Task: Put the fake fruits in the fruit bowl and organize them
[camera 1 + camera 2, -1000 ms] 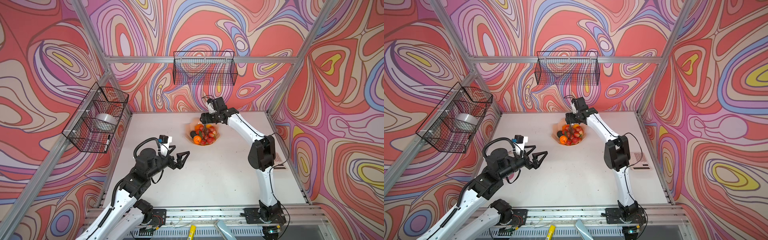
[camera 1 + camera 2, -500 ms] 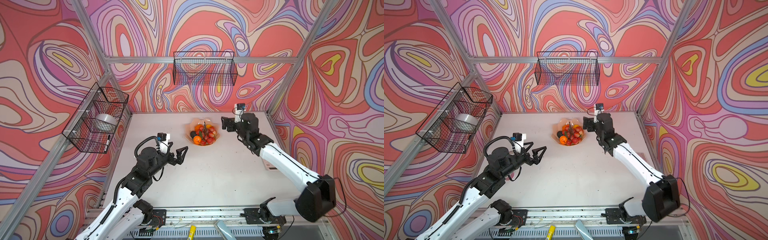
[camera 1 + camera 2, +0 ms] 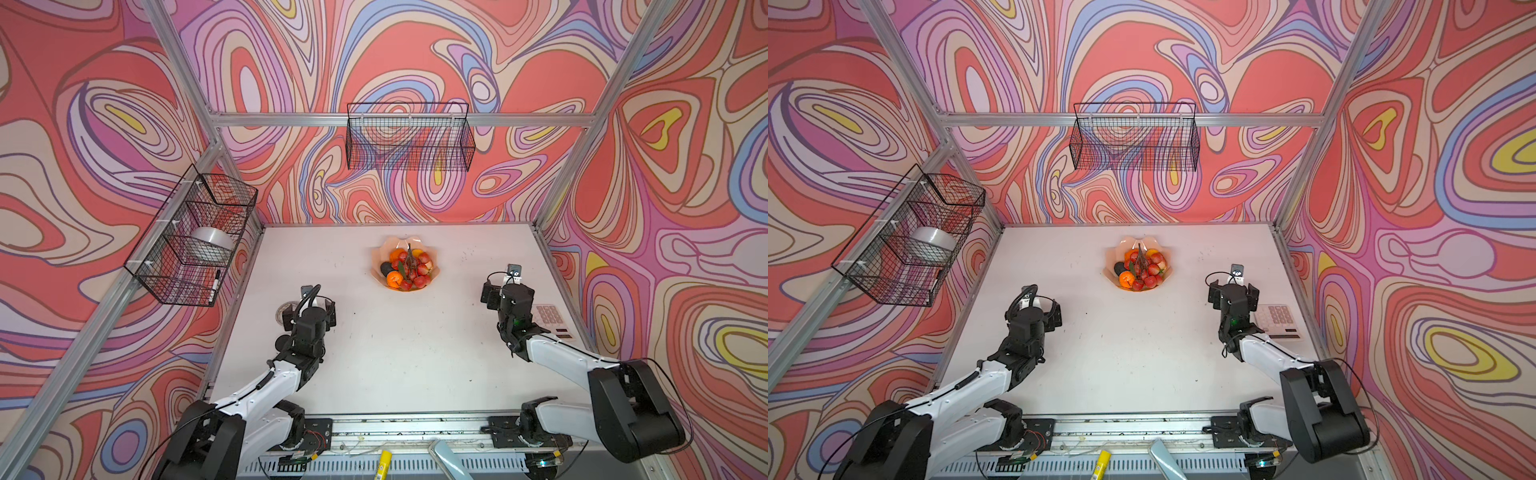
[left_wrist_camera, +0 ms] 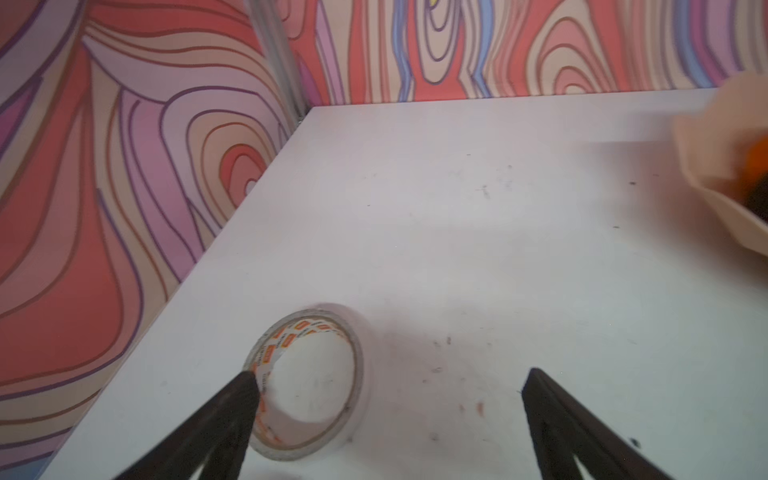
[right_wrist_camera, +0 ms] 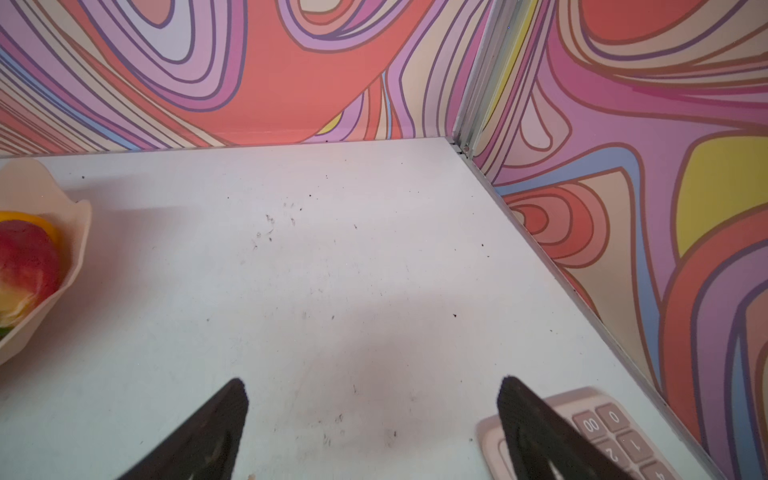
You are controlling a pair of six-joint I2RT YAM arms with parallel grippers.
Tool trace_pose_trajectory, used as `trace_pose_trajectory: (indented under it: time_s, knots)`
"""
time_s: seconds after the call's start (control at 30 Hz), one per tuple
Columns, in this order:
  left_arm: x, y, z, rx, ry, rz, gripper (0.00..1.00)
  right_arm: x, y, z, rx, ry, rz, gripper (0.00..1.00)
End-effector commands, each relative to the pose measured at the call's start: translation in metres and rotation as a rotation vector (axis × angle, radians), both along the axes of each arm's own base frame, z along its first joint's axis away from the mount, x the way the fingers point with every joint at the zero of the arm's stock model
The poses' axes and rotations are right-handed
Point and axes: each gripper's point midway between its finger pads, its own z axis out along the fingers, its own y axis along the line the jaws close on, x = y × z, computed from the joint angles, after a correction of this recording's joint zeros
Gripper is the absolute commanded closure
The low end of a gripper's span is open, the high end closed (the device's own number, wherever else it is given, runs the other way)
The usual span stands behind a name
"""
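Here's the fruit bowl, far-centre on the worktop, piled w/ the fake fruits. There's an orange at the near rim and the dark avocado beside it. The berry bunch is draped on top, stem sticking up. No loose fruit on the worktop in both top views, so the job looks as good as done, maybe a tidy-up left.

L claw: spread wide, nothing between the fingers, over the worktop's left side, well apart from the bowl. One finger crosses the rim of a tape roll in the wrist view; touching or not, can't tell.

R claw: also gaping wide, empty, over bare worktop, w/ a calculator just beside one finger. The bowl's edge peeks in at the side of that view, a red-and-cream fruit inside.

Handling, if anything needs a nudge: these look like hollow plastic, so prob. light, hard and smooth. The round ones could roll or squirt out of a pinch, so take them across the widest part, from above. For the berry bunch, go for the stem, prob. the one firm bit; the berries may flop. The bowl looks thin and light and could skid or tip if a finger catches that wavy rim.
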Motion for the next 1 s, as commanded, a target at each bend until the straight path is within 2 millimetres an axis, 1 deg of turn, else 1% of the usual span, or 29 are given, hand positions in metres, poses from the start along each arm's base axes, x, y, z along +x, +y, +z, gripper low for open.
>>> trace_pose_trajectory:
  time_s: [0.0,0.07,0.1,0.13,0.17,0.23,0.27,0.3,0.33,0.37,0.4,0.47,0.53,0.6,0.67,0.73,0.83,0.97]
  knots:
    - [0.022,0.018,0.032,-0.019,-0.169,0.007,0.0,0.017,0.001,0.017,-0.012,-0.165,0.051,0.02]
    - [0.031,0.026,0.012,0.019,-0.094,0.01,0.0,0.021,-0.001,0.006,-0.025,-0.165,0.058,0.02]
    - [0.036,0.031,0.005,0.031,-0.093,0.017,0.0,0.024,-0.002,-0.001,-0.015,-0.161,0.066,0.01]
    - [0.038,0.032,0.003,0.005,-0.117,0.031,0.0,0.026,-0.003,-0.01,-0.004,-0.147,0.078,0.02]
    - [0.041,0.028,-0.008,-0.035,-0.11,-0.021,0.0,0.027,-0.002,-0.015,0.003,-0.153,0.094,0.02]
    - [0.051,0.02,-0.012,-0.026,-0.12,-0.085,0.0,0.029,-0.002,-0.024,0.008,-0.155,0.106,0.02]
    - [0.054,0.013,-0.025,-0.042,-0.057,-0.123,0.0,0.032,-0.003,-0.032,0.02,-0.142,0.115,0.02]
    - [0.06,0.015,-0.027,-0.026,-0.068,-0.116,0.0,0.035,-0.003,-0.032,0.02,-0.142,0.121,0.02]
    - [0.064,0.015,-0.026,-0.02,-0.074,-0.118,0.0,0.038,0.0,-0.036,0.032,-0.107,0.143,0.02]
    - [0.066,0.013,-0.03,-0.042,-0.008,-0.121,0.0,0.04,0.001,-0.037,0.031,-0.098,0.155,0.02]
    - [0.067,0.016,-0.033,-0.043,0.024,-0.106,0.0,0.041,0.001,-0.037,0.032,-0.099,0.158,0.02]
    - [0.067,0.017,-0.03,-0.033,-0.026,-0.105,0.0,0.041,0.0,-0.038,0.032,-0.098,0.156,0.02]
    - [0.066,0.019,-0.033,-0.047,0.01,-0.093,0.0,0.041,0.0,-0.038,0.032,-0.095,0.156,0.02]
    - [0.067,0.019,-0.031,-0.034,-0.022,-0.096,0.0,0.04,0.0,-0.037,0.032,-0.098,0.155,0.02]
    - [0.066,0.018,-0.032,-0.044,0.002,-0.095,0.0,0.04,0.0,-0.037,0.03,-0.099,0.154,0.02]
    - [0.067,0.018,-0.031,-0.036,-0.016,-0.098,0.0,0.041,0.0,-0.038,0.032,-0.097,0.153,0.02]
    - [0.066,0.018,-0.032,-0.041,-0.006,-0.096,0.0,0.047,-0.004,-0.042,0.065,-0.062,0.158,0.02]
    - [0.067,0.019,-0.031,-0.038,-0.01,-0.096,0.0,0.041,-0.006,-0.037,0.055,-0.096,0.15,0.01]
